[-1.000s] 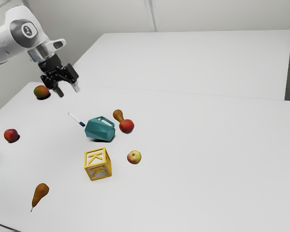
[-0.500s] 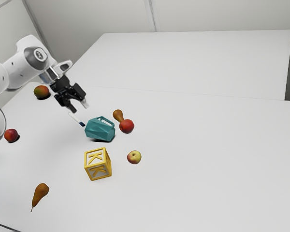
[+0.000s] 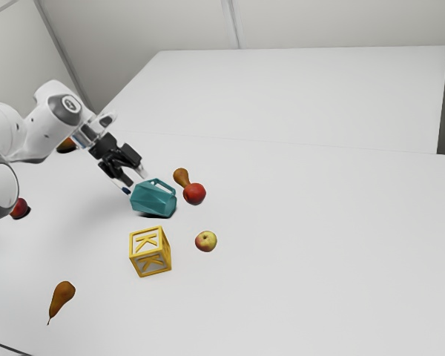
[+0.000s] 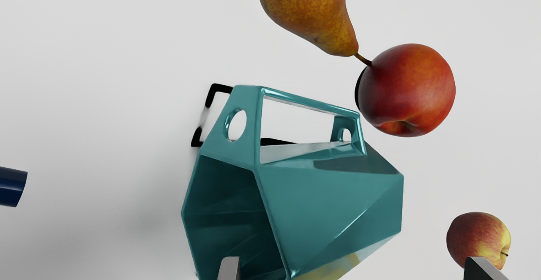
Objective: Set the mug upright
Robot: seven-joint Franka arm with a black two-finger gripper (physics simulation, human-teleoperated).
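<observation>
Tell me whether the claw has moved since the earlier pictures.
Yes, the claw moved down and toward the exterior view's right, closer to the teal mug.

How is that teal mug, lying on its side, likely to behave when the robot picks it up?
The mug is probably stiff, since its walls look hard and angular. Its flat faces should resist rolling if nudged. Its glossy surface might be a bit slippery to grip.

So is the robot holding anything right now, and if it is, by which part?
Nothing is held: the gripper is open, its fingers wide apart, and the teal mug lies on its side on the table.
</observation>
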